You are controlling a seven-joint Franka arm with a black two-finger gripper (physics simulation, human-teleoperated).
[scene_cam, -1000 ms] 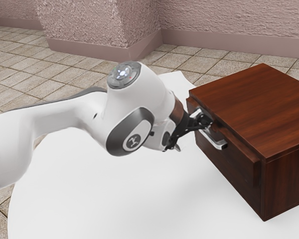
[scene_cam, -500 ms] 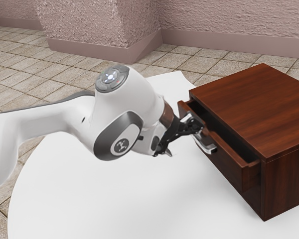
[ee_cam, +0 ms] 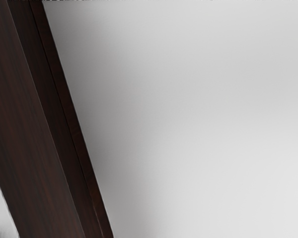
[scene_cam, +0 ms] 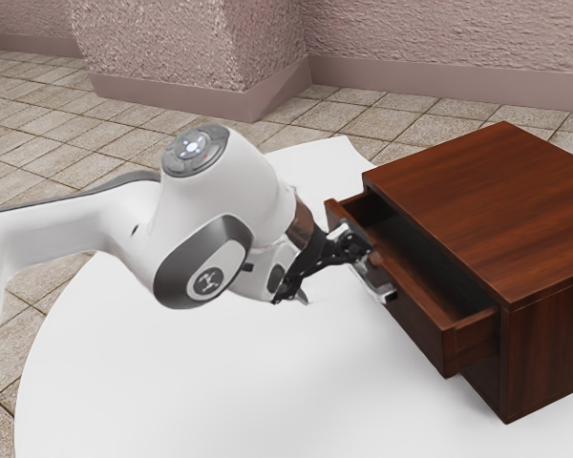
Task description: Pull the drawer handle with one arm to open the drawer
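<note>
A dark wooden cabinet [scene_cam: 497, 205] stands on the white table at the exterior view's right. Its top drawer [scene_cam: 413, 298] is pulled well out toward the arm, with its dark inside showing. A silver handle [scene_cam: 377, 283] runs along the drawer front. My black gripper [scene_cam: 360, 256] is at the handle's upper end, shut on it, and the white arm reaches in from the exterior view's left. In the wrist view the drawer front [ee_cam: 35, 144] is a dark wood band close to my hand, with the white table behind it.
The white round table [scene_cam: 172, 382] has open room in front of the cabinet and under the arm. Beyond it lie a tiled floor [scene_cam: 67, 124] and a rough pink wall [scene_cam: 191, 38].
The drawer has slid further out of the cabinet toward the exterior view's left. My arm and gripper have drawn back the same way, still holding the handle.
</note>
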